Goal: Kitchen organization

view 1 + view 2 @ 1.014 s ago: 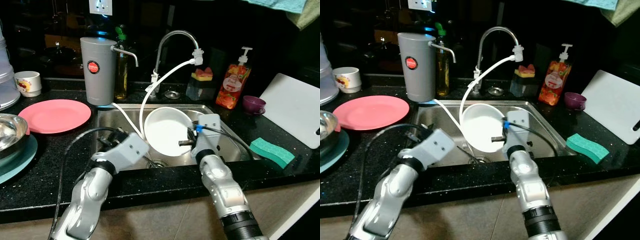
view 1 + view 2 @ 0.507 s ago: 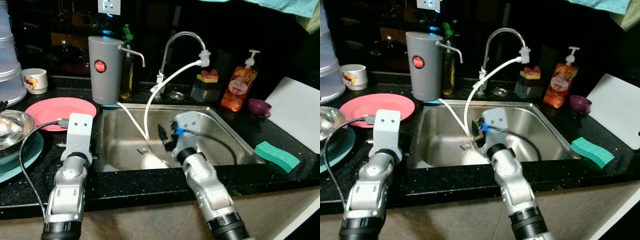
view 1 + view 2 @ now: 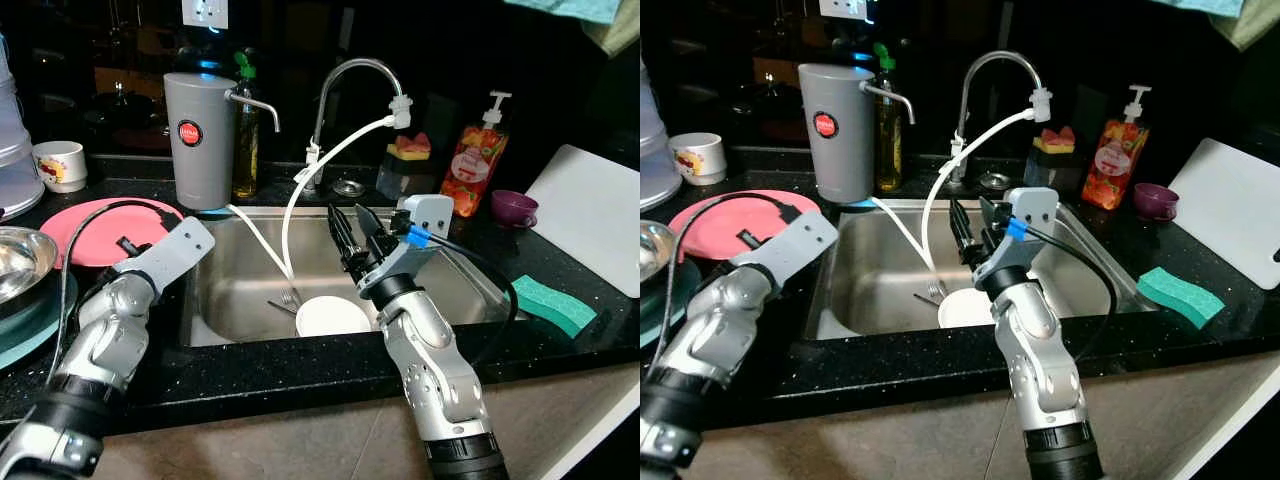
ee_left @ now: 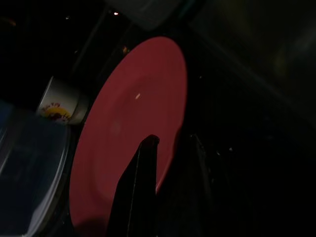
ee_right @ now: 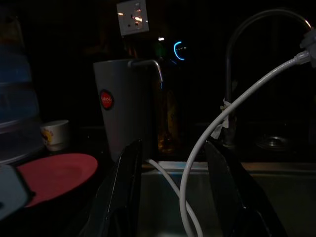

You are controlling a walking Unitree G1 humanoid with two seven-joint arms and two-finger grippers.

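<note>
A white bowl (image 3: 333,316) lies at the bottom of the steel sink (image 3: 455,262), with a fork (image 3: 286,299) beside it. My right gripper (image 3: 350,234) hangs above the sink, open and holding nothing, its fingers (image 5: 129,173) pointing toward the back wall. A pink plate (image 3: 70,225) rests on the black counter left of the sink. My left arm reaches over that counter. In the left wrist view my left gripper (image 4: 173,144) hovers over the edge of the pink plate (image 4: 128,123), fingers slightly apart with nothing between them.
A grey water filter (image 3: 198,140), the tap (image 3: 350,75) with a white hose (image 3: 300,190), and a soap bottle (image 3: 472,160) line the back. A green sponge (image 3: 545,303), purple cup (image 3: 512,207) and white board (image 3: 590,215) sit right. A steel bowl (image 3: 15,260) and mug (image 3: 58,165) stand left.
The white bowl, held upright in the sink by my right gripper a second ago, now lies on the sink bottom. The right gripper has risen. My left arm swung from the sink to the pink plate.
</note>
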